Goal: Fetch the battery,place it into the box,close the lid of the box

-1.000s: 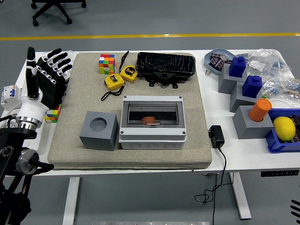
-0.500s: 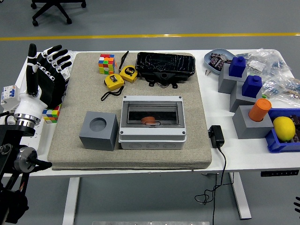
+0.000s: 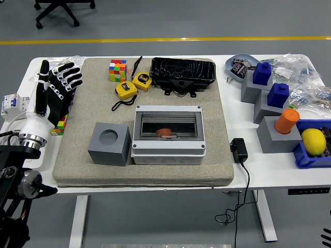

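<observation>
A: What moved?
B: Left hand [image 3: 54, 93] has shifted slightly toward the pad's left edge since a second ago; fingers spread, upright, holding nothing.
A: Battery?
B: Orange item [image 3: 164, 133] lies inside the box [image 3: 168, 135], behind its clear lid [image 3: 168, 124], which looks down. Probably the battery, too small to confirm.
A: Around it?
B: Grey cube [image 3: 108, 143] just left of the box, two yellow tape measures [image 3: 125, 90] behind, all on the beige mat [image 3: 93, 175].
</observation>
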Motion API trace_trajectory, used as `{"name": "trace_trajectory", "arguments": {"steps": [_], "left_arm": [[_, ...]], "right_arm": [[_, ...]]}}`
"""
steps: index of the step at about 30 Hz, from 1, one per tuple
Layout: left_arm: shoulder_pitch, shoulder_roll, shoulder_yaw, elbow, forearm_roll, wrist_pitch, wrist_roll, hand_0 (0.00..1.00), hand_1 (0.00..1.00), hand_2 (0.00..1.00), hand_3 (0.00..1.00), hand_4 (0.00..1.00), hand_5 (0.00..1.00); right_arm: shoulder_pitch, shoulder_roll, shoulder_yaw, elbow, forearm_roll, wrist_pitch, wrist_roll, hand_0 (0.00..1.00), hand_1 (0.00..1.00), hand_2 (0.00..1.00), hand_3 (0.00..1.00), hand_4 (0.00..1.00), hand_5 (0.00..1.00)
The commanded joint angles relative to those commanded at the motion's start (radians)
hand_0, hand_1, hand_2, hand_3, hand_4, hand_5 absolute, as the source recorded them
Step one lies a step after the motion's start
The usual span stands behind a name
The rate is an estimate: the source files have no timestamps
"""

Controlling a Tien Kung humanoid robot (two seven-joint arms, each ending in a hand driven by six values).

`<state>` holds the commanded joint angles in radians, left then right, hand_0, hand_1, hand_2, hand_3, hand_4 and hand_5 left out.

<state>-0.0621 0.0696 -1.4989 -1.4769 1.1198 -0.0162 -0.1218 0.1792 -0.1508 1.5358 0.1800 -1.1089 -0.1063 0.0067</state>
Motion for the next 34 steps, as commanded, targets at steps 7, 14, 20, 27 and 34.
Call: {"name": "trace_trajectory", "arguments": {"steps": [7,14,20,27,34], "left_arm": [[0.045,0.004,0.024,0.003,0.019,-0.007,0.008,0.641,0.674,0.641,0.639,0.998,0.998],[0.031,0.015,0.043,0.009,0.006,-0.008,0.006,0.678,0.689,0.645,0.640,0.998,0.998],[0.001,0.012,0.072,0.014,0.003,-0.010,0.007,0.692,0.694,0.653,0.634,0.998,0.998],[0.018,-0.005,0.074,0.014,-0.007,0.011,0.002,0.687,0.693,0.656,0.643,0.998,0.998],[0.026,-0.008,0.108,0.016,-0.014,0.024,0.006,0.687,0.693,0.656,0.643,0.998,0.998]], "right_arm": [[-0.012,0.009,0.046,0.000,-0.046,-0.001,-0.010,0.896,0.785,0.754,0.785,0.998,0.998],[-0.016,0.004,0.039,0.000,-0.043,0.002,-0.008,0.900,0.786,0.754,0.781,0.998,0.998],[-0.028,0.012,0.075,0.000,-0.069,0.000,-0.009,0.899,0.787,0.754,0.780,0.998,0.998],[-0.053,0.027,0.064,0.000,-0.066,-0.014,0.016,0.910,0.802,0.779,0.823,0.998,0.998],[-0.097,0.039,-0.083,0.000,0.168,0.004,0.116,0.910,0.802,0.779,0.823,0.998,0.998]]}}
